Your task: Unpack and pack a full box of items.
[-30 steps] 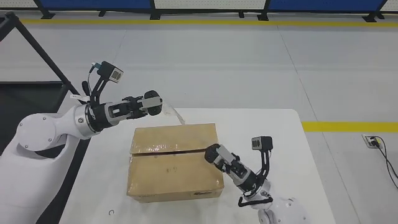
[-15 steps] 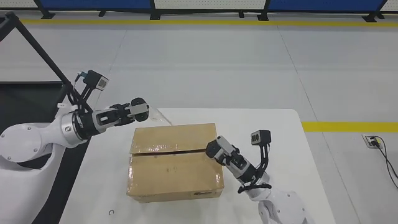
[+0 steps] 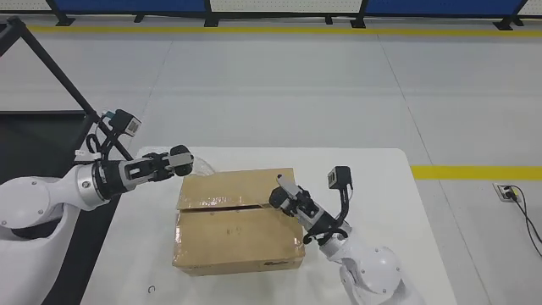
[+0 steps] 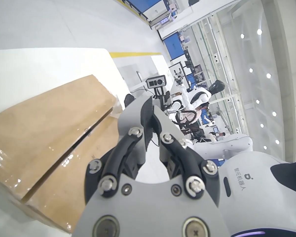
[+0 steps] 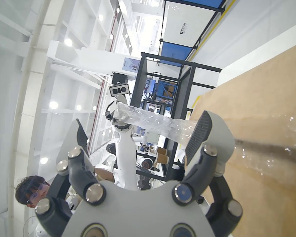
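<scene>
Beside the cardboard box point(image 3: 237, 229), left gripper point(image 4: 151, 110) pinches clear tape point(image 5: 150, 122) strung from it; right gripper point(image 3: 278, 196) gapes over its seam.

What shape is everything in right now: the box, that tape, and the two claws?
box: flaps closed, on the table.
left gripper: shut on the tape strip.
tape strip: lifted, stretched from the left gripper towards the box.
right gripper: open, at the box's top.
</scene>
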Action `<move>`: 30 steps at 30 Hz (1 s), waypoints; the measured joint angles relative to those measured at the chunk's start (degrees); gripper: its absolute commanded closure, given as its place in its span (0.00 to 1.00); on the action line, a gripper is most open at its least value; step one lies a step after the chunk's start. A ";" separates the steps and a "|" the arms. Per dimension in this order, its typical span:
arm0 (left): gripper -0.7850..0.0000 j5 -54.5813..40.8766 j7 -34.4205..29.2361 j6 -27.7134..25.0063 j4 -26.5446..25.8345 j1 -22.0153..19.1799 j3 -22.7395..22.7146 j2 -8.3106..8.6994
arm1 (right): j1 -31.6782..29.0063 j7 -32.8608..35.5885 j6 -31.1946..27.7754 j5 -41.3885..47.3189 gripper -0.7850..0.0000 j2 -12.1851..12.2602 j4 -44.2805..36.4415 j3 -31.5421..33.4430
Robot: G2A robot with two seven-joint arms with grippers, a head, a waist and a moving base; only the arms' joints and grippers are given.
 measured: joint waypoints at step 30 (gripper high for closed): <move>1.00 -0.95 -3.15 4.65 3.95 5.21 -2.92 1.32 | 7.03 2.00 6.35 -0.02 0.00 -0.61 5.54 -4.77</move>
